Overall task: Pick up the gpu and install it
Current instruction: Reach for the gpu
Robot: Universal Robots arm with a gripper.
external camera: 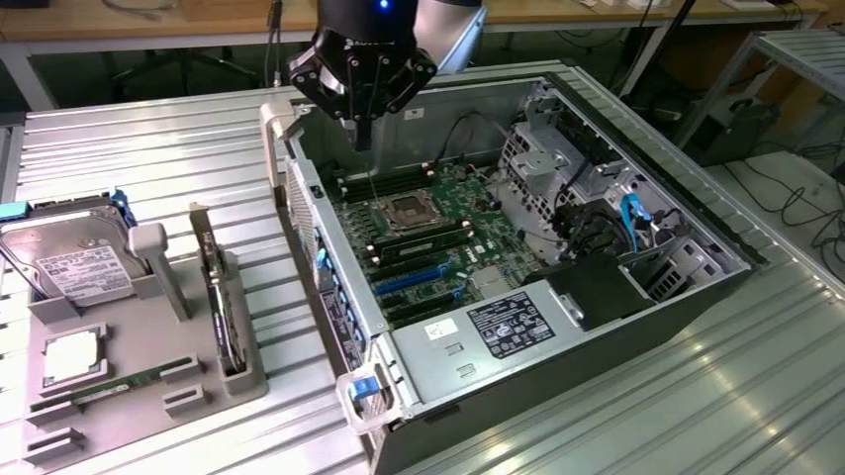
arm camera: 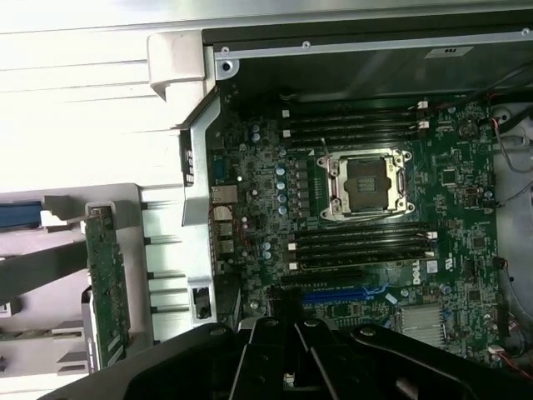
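Leftward, near the hard drive (external camera: 73, 262), the gpu (external camera: 218, 297) stands on edge in the grey rack (external camera: 139, 346); further right, the gripper (external camera: 363, 134) hangs pinched shut and empty over the computer case (external camera: 555, 406). Descending unopened, it could hit the motherboard.

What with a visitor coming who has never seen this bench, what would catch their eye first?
The open computer case in the middle, its motherboard and bare processor socket exposed. Above its far end hangs the arm's black tool, shut. On the exterior view's left, the gpu stands on edge in a grey holder, beside a hard drive.
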